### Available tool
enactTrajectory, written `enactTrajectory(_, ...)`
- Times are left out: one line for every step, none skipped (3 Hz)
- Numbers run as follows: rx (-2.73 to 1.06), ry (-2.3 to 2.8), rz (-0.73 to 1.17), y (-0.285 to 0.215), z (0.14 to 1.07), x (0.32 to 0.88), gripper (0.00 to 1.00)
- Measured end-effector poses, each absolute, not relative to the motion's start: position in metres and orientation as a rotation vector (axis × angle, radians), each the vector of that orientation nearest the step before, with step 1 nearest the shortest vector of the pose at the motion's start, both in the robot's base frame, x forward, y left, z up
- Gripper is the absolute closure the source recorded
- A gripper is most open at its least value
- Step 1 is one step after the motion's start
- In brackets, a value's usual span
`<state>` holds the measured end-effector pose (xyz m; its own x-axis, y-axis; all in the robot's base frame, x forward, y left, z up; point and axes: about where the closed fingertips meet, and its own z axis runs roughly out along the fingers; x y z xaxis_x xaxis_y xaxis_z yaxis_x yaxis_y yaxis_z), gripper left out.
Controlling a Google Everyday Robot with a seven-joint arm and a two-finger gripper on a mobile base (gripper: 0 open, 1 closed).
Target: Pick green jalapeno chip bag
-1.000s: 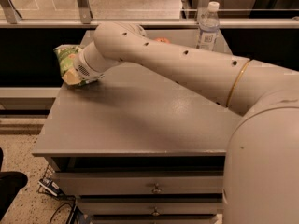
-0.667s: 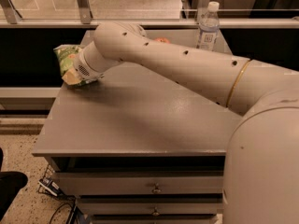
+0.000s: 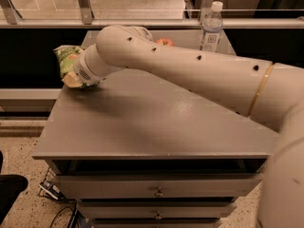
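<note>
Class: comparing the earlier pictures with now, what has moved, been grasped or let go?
The arm has visibly shifted a little. The gripper is at the crinkly green chip bag by the grey cabinet top's left edge, as before; the clear plastic water bottle and small orange-red object at the back have not moved.

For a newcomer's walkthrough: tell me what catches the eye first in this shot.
The big white arm stretches from the right across the grey table. Its gripper sits at the table's far left edge, at the green jalapeno chip bag. A water bottle stands at the back right.
</note>
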<state>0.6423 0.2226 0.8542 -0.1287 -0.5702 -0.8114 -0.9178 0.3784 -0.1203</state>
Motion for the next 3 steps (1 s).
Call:
enactTrajectory(-1.284,1.667,0.456,0.221,0.89,0.605,1.0)
enactTrajectory(-1.264,1.57,0.415,0.219,0.913,0.584,1.0)
enactTrajectory(-1.226,1.507,0.408,0.213,0.926,0.574,1.0)
